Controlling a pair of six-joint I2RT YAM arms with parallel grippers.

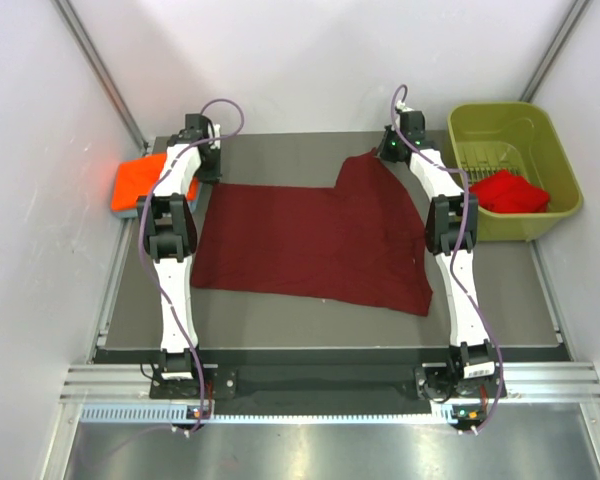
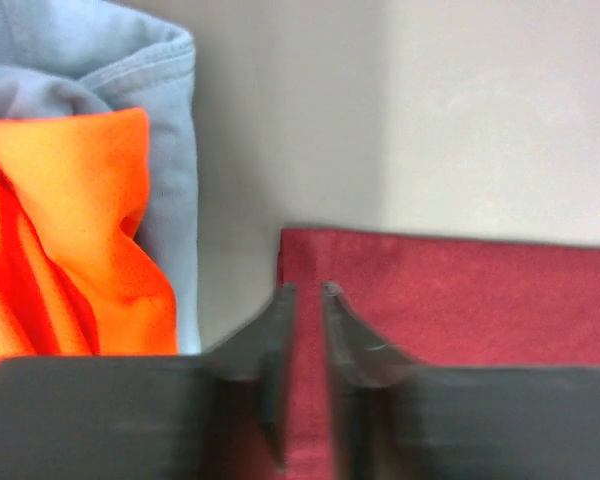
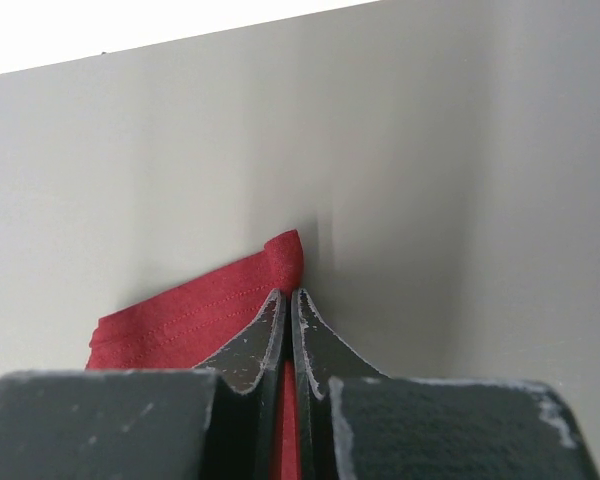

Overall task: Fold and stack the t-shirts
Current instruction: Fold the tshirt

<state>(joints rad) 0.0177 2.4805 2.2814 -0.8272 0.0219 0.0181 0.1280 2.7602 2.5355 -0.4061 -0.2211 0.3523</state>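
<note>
Right wrist view: the right gripper [image 3: 291, 292] is clamped on the hem of the maroon t-shirt [image 3: 195, 312], near the table's [image 1: 280, 325] far right corner. The left gripper [image 2: 308, 290] straddles the shirt's far left edge, jaws narrowly apart; we cannot tell whether it grips. We judge this fold barely begun. The orange t-shirt [image 2: 70, 230] lies on the grey-blue t-shirt [image 2: 175, 120] at the far left corner, and the red t-shirt [image 1: 510, 190] waits in the olive-green bin [image 1: 510, 108].
</note>
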